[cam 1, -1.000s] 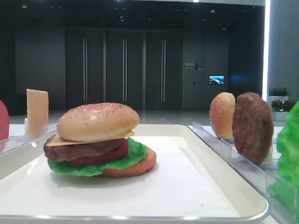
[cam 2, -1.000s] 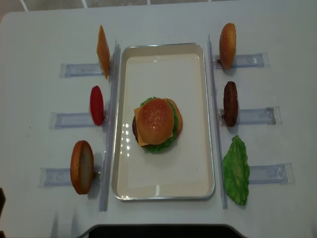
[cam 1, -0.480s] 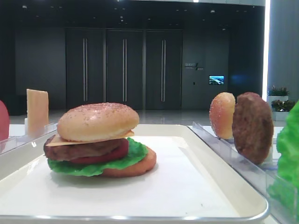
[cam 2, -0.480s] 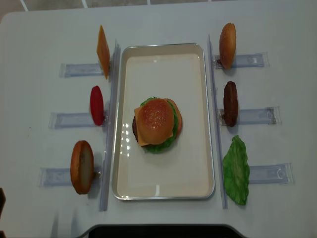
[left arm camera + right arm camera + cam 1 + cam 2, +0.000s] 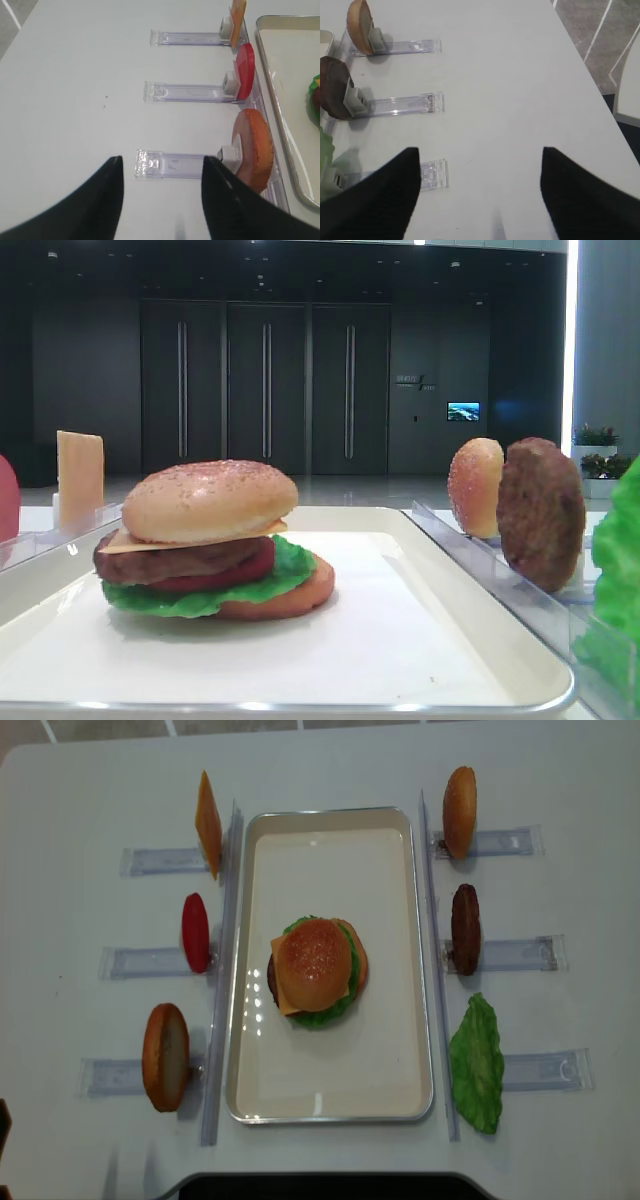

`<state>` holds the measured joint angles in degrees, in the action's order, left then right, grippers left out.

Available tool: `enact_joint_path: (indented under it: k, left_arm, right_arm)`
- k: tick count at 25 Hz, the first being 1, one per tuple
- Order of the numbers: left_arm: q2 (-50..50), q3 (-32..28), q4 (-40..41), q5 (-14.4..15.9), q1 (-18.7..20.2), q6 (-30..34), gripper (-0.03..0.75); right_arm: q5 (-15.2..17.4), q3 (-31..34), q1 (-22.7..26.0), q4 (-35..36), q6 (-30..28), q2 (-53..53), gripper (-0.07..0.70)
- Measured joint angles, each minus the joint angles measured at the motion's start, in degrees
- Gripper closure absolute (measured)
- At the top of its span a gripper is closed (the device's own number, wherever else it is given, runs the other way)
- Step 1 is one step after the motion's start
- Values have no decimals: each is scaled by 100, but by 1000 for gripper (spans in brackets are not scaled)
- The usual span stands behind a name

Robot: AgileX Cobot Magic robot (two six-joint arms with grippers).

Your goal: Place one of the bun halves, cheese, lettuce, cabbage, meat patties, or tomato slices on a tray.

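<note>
On the cream tray (image 5: 330,850) stands a stacked burger (image 5: 315,970) topped by a seeded bun half (image 5: 210,500). Upright in racks on the right are another bun half (image 5: 459,812), a meat patty (image 5: 465,929) and the lettuce (image 5: 477,1063). On the left stand the cheese (image 5: 208,824), a tomato slice (image 5: 195,932) and an orange-brown bun base (image 5: 165,1056). My left gripper (image 5: 162,200) hovers open over the table beside the bun base (image 5: 255,147). My right gripper (image 5: 480,195) is open over bare table, right of the lettuce (image 5: 325,160). No cabbage shows.
Clear plastic racks (image 5: 515,953) stick out to both sides of the tray, and long clear rails (image 5: 435,950) run along its edges. The table's right edge (image 5: 590,75) drops to the floor. A dark edge (image 5: 320,1185) lies at the table's front.
</note>
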<state>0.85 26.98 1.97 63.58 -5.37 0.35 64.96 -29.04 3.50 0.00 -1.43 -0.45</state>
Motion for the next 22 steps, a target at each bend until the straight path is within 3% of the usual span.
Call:
enact_joint_path:
  k: [22]
  left_arm:
    - [0,0,0,0,0,0,326]
  right_arm:
    - [0,0,0,0,0,0,149]
